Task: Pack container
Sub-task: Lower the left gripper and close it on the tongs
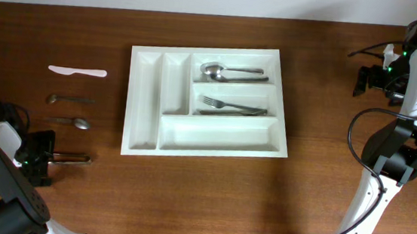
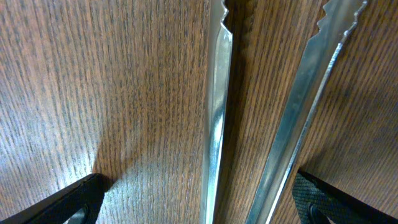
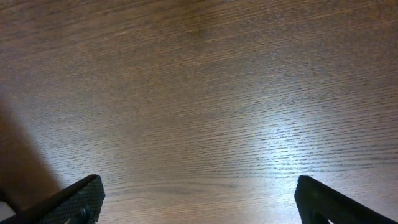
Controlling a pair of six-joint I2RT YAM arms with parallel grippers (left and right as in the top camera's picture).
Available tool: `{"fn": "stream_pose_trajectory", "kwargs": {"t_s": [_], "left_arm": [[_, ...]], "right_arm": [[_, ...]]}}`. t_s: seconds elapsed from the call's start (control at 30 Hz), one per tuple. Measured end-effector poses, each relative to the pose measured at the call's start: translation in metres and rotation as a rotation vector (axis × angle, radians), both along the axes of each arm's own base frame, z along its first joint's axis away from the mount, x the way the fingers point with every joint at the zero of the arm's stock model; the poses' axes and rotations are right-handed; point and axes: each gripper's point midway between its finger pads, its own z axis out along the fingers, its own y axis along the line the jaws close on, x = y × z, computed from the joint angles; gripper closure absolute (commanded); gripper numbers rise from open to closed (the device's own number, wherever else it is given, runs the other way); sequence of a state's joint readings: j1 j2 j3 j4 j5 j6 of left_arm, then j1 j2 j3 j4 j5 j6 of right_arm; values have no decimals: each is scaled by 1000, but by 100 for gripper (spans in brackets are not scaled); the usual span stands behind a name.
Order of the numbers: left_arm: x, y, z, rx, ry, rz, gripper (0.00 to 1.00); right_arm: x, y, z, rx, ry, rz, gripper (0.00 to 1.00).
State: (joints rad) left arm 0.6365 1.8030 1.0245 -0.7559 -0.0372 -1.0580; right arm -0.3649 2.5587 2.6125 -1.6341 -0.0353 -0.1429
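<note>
Container sits mid-counter in the overhead view, long side running left-right; two narrow upright compartments on its left, three long ones stacked on its right; spoons lie in the top long one, forks in the middle one. Left of it and well apart, you've got a column of loose items: white plastic knife; below that a small metal utensil I can't identify; then a loose spoon; then metal tongs nearest your left arm, with the left jaws at the tongs' left end. Your right arm is at the far right edge, well apart from the container; jaw state too small to read from here.

Left wrist: both arms of the tongs lie flat on the wood, serrated ends at the top of frame; left jaws apart, straddling them, not clamped; left finger is clear of the metal; right finger is just beside one arm, can't tell if it touches.

Right wrist: right jaws apart; fingers in the lower corners; only bare counter grain between them.
</note>
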Motion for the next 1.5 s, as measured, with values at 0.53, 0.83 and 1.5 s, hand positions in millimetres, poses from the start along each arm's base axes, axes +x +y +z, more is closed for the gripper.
{"fn": "stream_pose_trajectory", "kwargs": {"t_s": [0.53, 0.83, 1.5], "left_arm": [[0, -1, 0, -4, -1, -7, 53], [1, 0, 0, -3, -3, -10, 78], [74, -10, 11, -116, -357, -54, 98]], "right_arm": [[0, 0, 0, 0, 0, 0, 1], [0, 0, 0, 0, 0, 0, 1], [0, 0, 0, 0, 0, 0, 1]]}}
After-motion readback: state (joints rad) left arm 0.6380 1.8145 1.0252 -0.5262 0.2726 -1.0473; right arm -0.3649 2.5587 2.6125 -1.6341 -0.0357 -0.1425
